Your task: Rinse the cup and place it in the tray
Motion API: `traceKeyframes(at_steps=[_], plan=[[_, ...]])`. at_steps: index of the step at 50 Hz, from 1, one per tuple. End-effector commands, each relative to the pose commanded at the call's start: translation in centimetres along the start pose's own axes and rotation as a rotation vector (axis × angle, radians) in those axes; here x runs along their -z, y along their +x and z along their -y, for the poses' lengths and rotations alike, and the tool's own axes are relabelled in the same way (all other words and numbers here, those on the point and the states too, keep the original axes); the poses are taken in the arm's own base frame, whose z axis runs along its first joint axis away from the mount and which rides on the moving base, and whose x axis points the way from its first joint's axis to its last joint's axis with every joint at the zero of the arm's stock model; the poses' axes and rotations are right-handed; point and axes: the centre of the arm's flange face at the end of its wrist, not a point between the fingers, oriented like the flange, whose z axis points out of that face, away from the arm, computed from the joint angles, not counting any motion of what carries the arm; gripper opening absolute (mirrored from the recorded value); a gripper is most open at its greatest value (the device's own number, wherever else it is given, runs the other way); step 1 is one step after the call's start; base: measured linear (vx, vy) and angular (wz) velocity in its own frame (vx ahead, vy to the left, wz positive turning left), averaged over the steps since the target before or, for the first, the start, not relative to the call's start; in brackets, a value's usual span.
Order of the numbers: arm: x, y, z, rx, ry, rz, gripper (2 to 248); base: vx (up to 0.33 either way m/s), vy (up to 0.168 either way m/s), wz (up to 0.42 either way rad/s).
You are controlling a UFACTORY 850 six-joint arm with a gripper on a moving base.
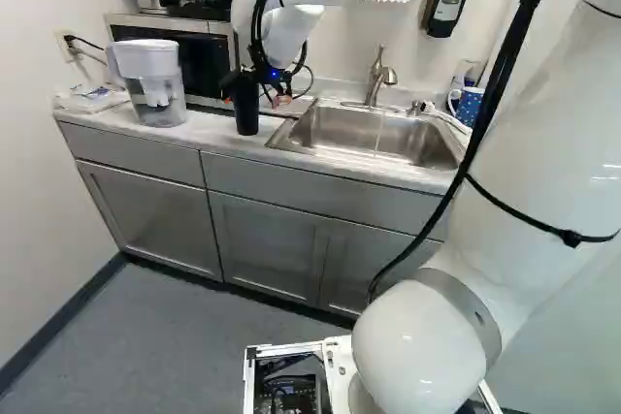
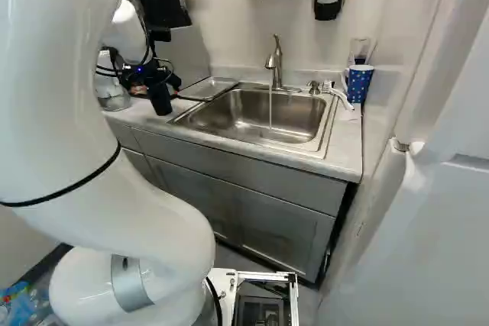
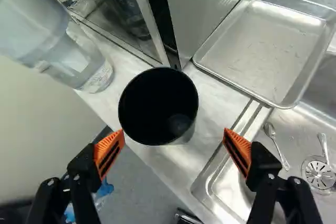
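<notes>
My gripper (image 1: 270, 94) is over the counter left of the sink in the left base view. A black cup (image 1: 247, 109) stands upright there at the counter's front edge. In the wrist view the gripper (image 3: 173, 139) is open, one orange-padded finger on each side of the near rim of the cup (image 3: 157, 106); neither finger grips it. The cup's dark inside faces up to the camera. A shallow metal tray (image 3: 265, 45) lies beyond the cup, between the counter and the sink (image 2: 252, 112), with nothing on it.
A thin stream of water runs from the faucet (image 2: 275, 62) into the sink. A spoon (image 3: 275, 142) lies in the basin near the drain. A water pitcher (image 1: 153, 84) stands beside the microwave (image 3: 126, 14). A blue dotted mug (image 2: 358, 83) is right of the sink.
</notes>
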Motion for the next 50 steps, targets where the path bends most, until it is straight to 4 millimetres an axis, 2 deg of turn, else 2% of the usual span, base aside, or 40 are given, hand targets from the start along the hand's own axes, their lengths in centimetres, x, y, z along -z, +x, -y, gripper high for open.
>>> traceKeyframes(at_steps=[15,50], plan=[[-0.2,0.1,-0.1,0.029,-0.009,-0.011,247,0.000,0.000,0.000],[-3.6,-1.8,-0.4,0.029,-0.018,0.024,247,0.000,0.000,0.000]])
